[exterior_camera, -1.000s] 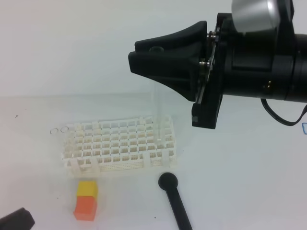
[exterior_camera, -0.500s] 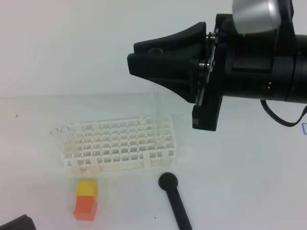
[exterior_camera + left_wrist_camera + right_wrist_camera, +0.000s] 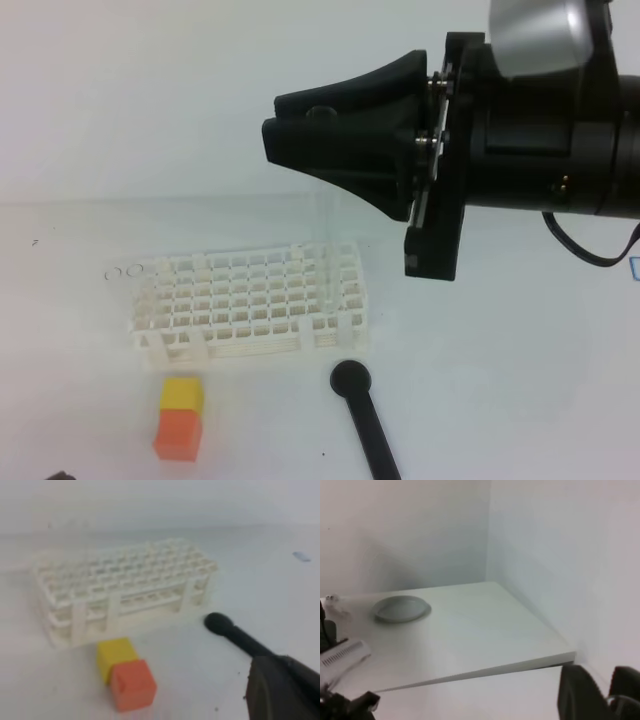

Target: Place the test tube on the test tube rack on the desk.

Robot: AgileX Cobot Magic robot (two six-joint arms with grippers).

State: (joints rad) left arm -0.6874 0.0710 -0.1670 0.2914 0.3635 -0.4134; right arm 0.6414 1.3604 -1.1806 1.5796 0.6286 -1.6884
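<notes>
Hanging upright from the narrowly closed right gripper (image 3: 290, 135), the test tube (image 3: 328, 225) is poised over the test tube rack (image 3: 245, 300), tip near the right-hand holes; lowering straight into one is judged next.

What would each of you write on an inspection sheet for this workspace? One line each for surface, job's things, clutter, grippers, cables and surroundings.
Surface: white desk, matte, with a few tiny dark specks.
Job's things: white test tube rack stands on the desk; a faint clear test tube hangs upright from the right gripper above the rack's right end, not yet seated.
Clutter: orange-yellow block in front of the rack; black rod with a round end lying beside it.
Grippers: right shut on the tube; left gripper barely visible, shut.
Cables: a black cable loops under the right arm.
Surroundings: plain white wall behind.
</notes>
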